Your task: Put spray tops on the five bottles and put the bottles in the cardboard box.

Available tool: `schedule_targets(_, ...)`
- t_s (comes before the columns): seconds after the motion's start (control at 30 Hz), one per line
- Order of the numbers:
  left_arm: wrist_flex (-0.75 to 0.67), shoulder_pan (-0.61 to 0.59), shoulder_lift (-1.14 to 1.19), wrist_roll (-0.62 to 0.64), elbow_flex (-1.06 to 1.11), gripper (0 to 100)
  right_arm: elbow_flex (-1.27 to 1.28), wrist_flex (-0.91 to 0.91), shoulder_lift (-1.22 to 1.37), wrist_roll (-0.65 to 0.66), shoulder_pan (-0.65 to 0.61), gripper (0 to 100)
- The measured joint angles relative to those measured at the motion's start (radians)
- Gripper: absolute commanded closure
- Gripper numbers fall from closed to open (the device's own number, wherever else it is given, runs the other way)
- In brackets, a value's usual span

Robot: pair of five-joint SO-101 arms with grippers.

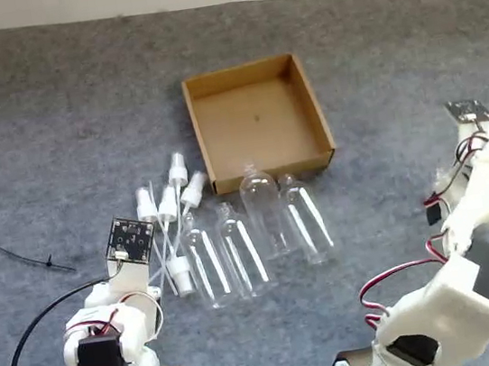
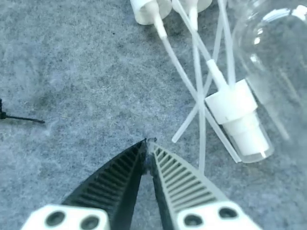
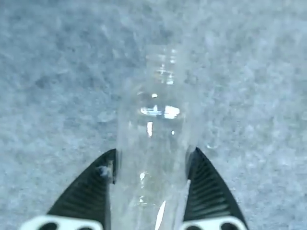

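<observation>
Several clear bottles lie side by side on the grey felt in the high view, among them one (image 1: 204, 261) nearest the spray tops and one (image 1: 306, 215) nearest the right arm. Just behind them stands the open cardboard box (image 1: 238, 72). Several white spray tops with long tubes lie in a loose pile (image 1: 167, 201). My left gripper (image 2: 147, 142) is shut with nothing in it, a little short of a capped spray top (image 2: 237, 120) and its crossed tubes. My right gripper (image 3: 153, 158) is shut on a topless clear bottle (image 3: 156, 110), neck pointing away.
A black zip tie (image 1: 37, 260) lies on the felt left of the left arm and is seen again as a zip tie (image 2: 19, 117) in the left wrist view. The right arm's body (image 1: 477, 278) fills the lower right corner.
</observation>
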Motion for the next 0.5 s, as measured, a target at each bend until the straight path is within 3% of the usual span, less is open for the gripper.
schedule_targets(0.17,0.0,0.035,0.0,0.0,0.0,98,0.002,0.0,0.0,0.0,-0.005,79.3)
schedule_targets(0.5,0.0,0.035,0.0,0.0,0.0,98,-0.018,0.0,0.0,-0.115,-0.06,79.1)
